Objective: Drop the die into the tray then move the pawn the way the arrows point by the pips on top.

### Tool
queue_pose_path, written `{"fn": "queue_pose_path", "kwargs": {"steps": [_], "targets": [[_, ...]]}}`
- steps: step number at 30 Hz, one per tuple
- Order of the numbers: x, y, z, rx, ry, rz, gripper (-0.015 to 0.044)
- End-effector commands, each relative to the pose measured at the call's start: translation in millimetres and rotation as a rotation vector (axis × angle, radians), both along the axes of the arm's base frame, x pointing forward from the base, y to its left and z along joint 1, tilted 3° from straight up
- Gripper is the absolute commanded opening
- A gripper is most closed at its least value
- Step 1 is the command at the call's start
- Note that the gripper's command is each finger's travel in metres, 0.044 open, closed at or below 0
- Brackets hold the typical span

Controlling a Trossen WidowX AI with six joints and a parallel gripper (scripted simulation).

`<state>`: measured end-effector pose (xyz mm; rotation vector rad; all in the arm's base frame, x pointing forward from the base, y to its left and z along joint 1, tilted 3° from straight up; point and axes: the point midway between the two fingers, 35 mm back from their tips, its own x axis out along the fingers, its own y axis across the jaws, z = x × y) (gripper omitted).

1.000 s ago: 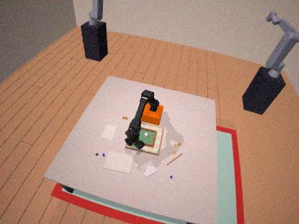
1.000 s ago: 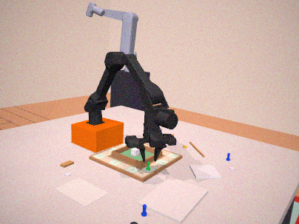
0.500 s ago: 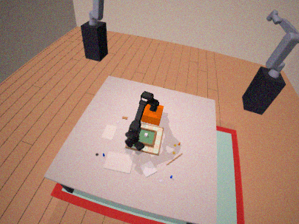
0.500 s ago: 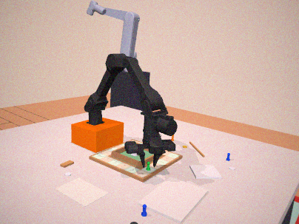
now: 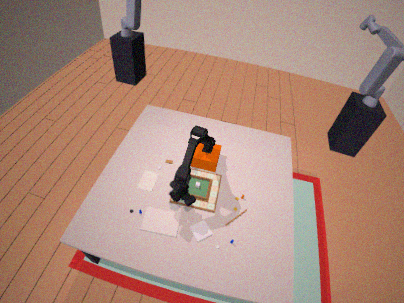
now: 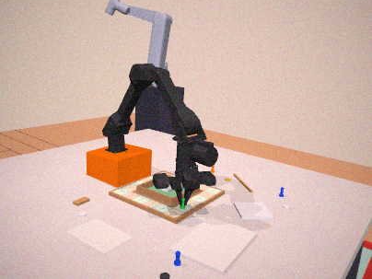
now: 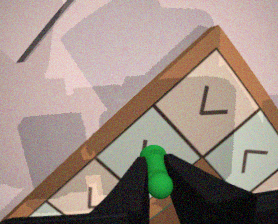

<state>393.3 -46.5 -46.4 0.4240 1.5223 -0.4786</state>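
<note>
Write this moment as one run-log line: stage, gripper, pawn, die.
stage: pawn move | gripper: shut on green pawn | pawn: on a square at the board edge | die: in tray

Pawn: bright green. Gripper: black, closed on pawn. Board: brown wooden rim, squares alternating cream and pale green, each with a dark arrow. Tray: green floor, brown walls. Die: white. Arm base block: orange. Table: pale pinkish grey. Floor: orange-brown planks.
</note>
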Motion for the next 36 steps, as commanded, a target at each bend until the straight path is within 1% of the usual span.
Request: {"fn": "queue_pose_path", "kwargs": {"steps": [1, 8, 14, 17, 21, 33, 36], "targets": [[1.0, -0.4, 9.8, -0.002, 0.003, -0.001, 0.0000], [6.2, -0.1, 65.3, -0.002, 0.002, -0.001, 0.0000], [2.9, 1.0, 114.2, -0.002, 0.003, -0.001, 0.0000], [1.0, 1.4, 126.1, -0.002, 0.003, -0.001, 0.0000], [1.6, 5.9, 122.2, -0.001, 0.003, -0.001, 0.0000], [-4.6, 86.0, 53.9, 0.007, 0.004, -0.001, 0.0000], [-7.4, 95.5, 45.9, 0.008, 0.004, -0.001, 0.0000]]}}
